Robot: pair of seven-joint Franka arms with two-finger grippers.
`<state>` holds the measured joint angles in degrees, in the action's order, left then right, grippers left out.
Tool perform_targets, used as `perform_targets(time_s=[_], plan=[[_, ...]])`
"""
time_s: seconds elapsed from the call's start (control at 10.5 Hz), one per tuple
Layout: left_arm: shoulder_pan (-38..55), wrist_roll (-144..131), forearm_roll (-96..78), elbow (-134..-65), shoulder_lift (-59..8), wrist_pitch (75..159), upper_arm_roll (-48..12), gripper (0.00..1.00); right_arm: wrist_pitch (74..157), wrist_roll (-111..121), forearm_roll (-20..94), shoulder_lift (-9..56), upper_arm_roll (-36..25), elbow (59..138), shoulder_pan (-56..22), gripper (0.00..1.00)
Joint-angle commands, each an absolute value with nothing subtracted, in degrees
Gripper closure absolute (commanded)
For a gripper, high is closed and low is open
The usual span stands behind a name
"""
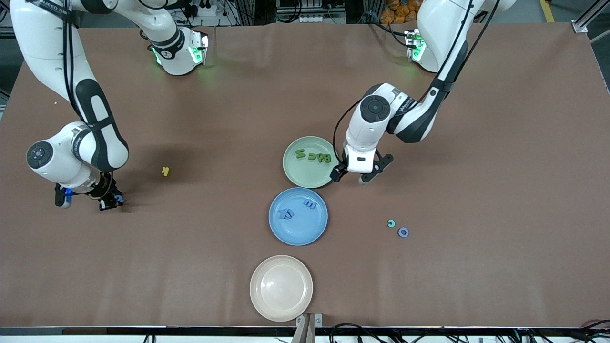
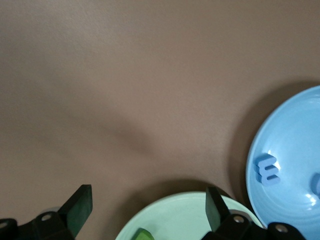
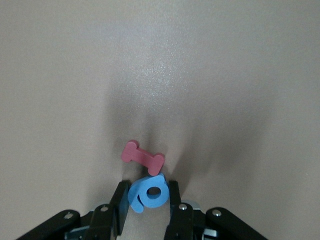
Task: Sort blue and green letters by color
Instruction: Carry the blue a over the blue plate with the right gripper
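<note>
Blue letter (image 3: pixel 148 194) sits clenched in the right tool (image 3: pixel 146 206), half hidden; left tool (image 2: pixel 145 212) gapes empty.

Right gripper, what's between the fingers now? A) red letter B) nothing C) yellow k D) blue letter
D: in the right wrist view the right gripper is shut on a blue letter, with the red letter lying free on the table just ahead of it.

Right claw (image 3: pixel 145 200) is low at the surface, fingers closed on something. Left claw (image 1: pixel 350 175) hangs low, fingers spread.
</note>
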<state>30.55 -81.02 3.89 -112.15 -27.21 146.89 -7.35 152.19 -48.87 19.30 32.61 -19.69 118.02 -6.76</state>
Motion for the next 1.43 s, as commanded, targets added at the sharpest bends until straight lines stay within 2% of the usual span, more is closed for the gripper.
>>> perform_targets(time_s=[0.0,0.38,0.76,1.05,1.33], plan=[[29.97,-80.86,8.16,-111.88,-26.81,144.76,-7.38,0.00,152.84,-47.11,20.74,33.22,-18.46,118.48,-5.54,0.91],[27.69,-71.75,9.14,-111.88,-26.54,139.06,-7.38,0.00,151.71,-42.84,20.57,32.87,-17.58,116.12,-6.32,0.91],[21.99,-56.47,9.14,-112.06,-24.18,132.81,-7.56,0.00,139.33,-29.65,20.48,31.82,-17.58,108.92,-7.90,0.91],[17.68,-40.31,9.14,-112.24,-22.77,125.97,-7.56,0.00,137.55,-16.49,18.56,31.64,-17.49,106.18,-11.67,0.91],[13.20,-28.59,9.05,-112.32,-21.63,122.88,-7.82,0.00,137.20,-11.87,14.00,31.73,-17.40,104.86,-17.29,0.91]])
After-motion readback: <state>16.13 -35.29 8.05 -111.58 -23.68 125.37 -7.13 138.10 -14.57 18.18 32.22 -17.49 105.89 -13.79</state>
